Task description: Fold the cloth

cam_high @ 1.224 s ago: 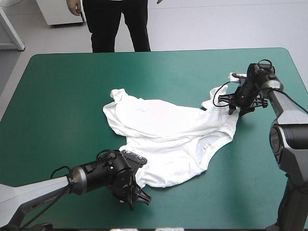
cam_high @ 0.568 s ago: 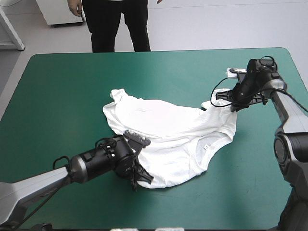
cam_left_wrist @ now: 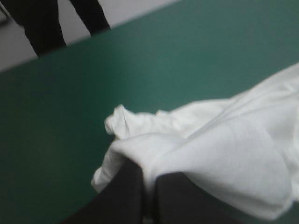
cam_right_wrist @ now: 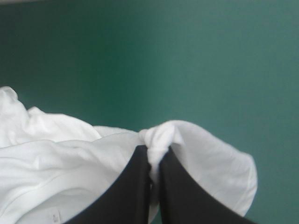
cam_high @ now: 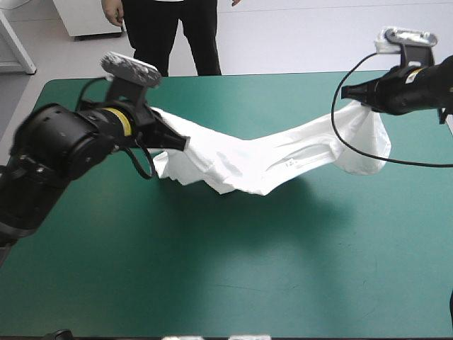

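The white T-shirt (cam_high: 262, 159) hangs stretched in the air between my two grippers, sagging in the middle above the teal-green table (cam_high: 212, 269). My left gripper (cam_high: 182, 142) is raised over the table's left half and is shut on the T-shirt's left end. In the left wrist view the fingers (cam_left_wrist: 126, 191) pinch a fold of the T-shirt (cam_left_wrist: 224, 149). My right gripper (cam_high: 348, 93) is raised near the table's far right and is shut on the T-shirt's other end; a loose part droops below it. The right wrist view shows the fingers (cam_right_wrist: 138, 186) closed on a bunched fold of the T-shirt (cam_right_wrist: 161, 135).
A shadow of the hanging T-shirt falls on the teal-green cover under its middle. The cover's near half (cam_high: 233, 283) is bare.
Both arms have risen from the table with the T-shirt in their grips. The left gripper went from the near hem up and to the far left; the T-shirt now hangs stretched.
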{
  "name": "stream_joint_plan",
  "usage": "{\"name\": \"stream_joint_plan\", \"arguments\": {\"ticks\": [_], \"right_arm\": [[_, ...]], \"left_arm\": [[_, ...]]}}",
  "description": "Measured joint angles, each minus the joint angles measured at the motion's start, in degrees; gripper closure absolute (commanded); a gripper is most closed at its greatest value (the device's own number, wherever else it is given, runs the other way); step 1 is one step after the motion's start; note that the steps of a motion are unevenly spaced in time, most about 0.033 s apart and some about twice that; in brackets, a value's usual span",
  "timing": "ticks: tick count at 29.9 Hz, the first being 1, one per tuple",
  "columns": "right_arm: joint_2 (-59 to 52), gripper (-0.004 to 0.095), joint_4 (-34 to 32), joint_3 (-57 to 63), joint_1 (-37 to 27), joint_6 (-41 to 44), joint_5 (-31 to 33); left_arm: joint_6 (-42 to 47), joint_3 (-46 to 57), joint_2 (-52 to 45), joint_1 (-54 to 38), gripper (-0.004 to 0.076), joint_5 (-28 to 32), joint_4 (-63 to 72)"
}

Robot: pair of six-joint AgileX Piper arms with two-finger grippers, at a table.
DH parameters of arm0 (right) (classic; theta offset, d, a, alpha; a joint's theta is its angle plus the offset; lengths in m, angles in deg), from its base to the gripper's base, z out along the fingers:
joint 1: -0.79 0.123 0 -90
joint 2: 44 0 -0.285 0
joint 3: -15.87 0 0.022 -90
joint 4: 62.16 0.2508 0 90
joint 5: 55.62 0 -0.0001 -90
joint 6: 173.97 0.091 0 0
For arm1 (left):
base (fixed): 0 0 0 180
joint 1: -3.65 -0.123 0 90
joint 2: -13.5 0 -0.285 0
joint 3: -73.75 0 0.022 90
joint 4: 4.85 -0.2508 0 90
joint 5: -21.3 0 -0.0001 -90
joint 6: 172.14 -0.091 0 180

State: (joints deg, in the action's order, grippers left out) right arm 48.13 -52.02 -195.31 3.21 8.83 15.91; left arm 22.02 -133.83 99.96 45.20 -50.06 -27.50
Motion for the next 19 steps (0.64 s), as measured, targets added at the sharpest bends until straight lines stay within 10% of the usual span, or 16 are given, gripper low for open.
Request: {"name": "stream_joint_plan", "arguments": {"ticks": [10, 19], "right_arm": [[-2.02, 0.0924, 3.48, -26.47, 0.0, -1.73, 0.05], [-3.06, 0.092, 5.34, -45.88, 0.0, -3.69, 0.05]], "left_arm": [[-3.61, -25.83, -0.96, 0.0, 0.0734, 0.38, -5.46], [-6.73, -36.53, -1.12, -0.07, 0.0734, 13.31, 0.03]]}}
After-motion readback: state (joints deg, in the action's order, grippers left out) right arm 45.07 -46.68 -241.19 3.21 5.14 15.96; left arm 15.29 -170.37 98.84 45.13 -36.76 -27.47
